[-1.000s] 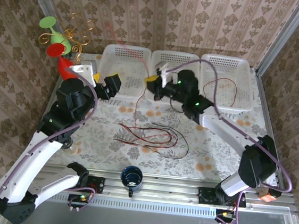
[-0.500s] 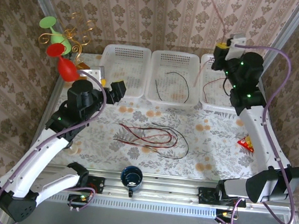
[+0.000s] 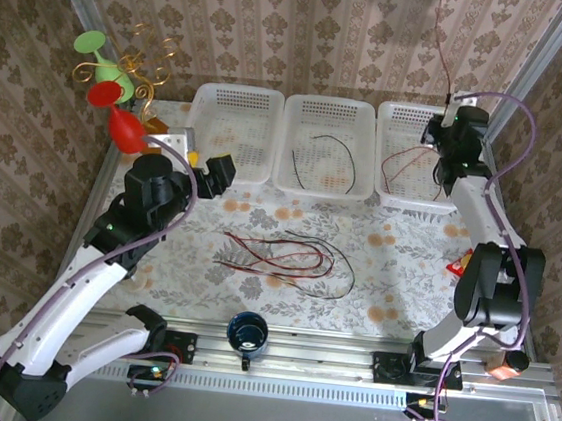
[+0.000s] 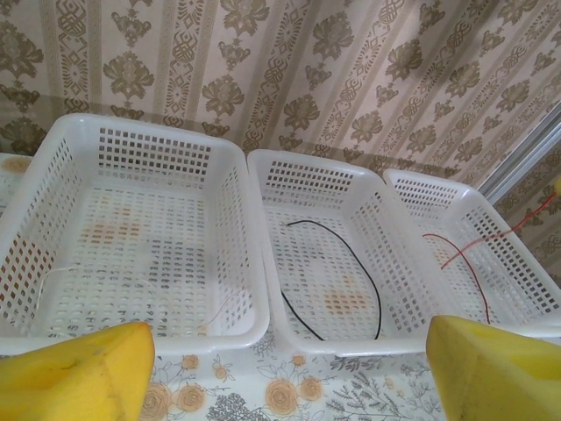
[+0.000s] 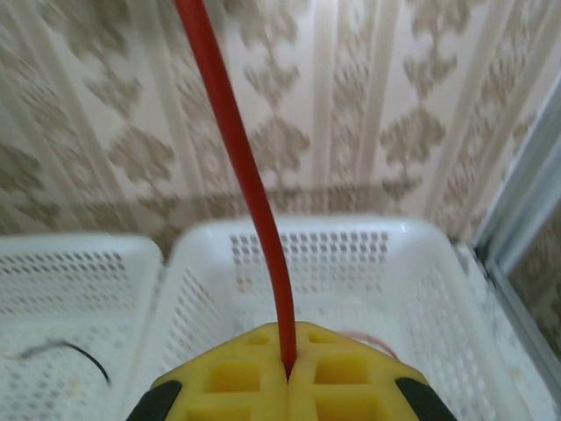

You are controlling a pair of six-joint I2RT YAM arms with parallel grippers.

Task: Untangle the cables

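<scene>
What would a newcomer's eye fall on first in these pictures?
First, the right gripper, high above the right basket, shut on a red cable that rises from its closed jaws. Next, the loose tangle of red and black cables in the middle of the table. One black cable lies curved in the middle basket.

Cables (image 3: 286, 256) on the table (image 3: 405, 274), row of baskets (image 3: 333, 102) behind them, mug (image 3: 247, 333) before them.

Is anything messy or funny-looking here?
Yes. The red and black cables lie in a loopy, tangled heap in the middle of the table. One red cable sticks straight up into the air, pinched in the shut right gripper by the right basket.
</scene>
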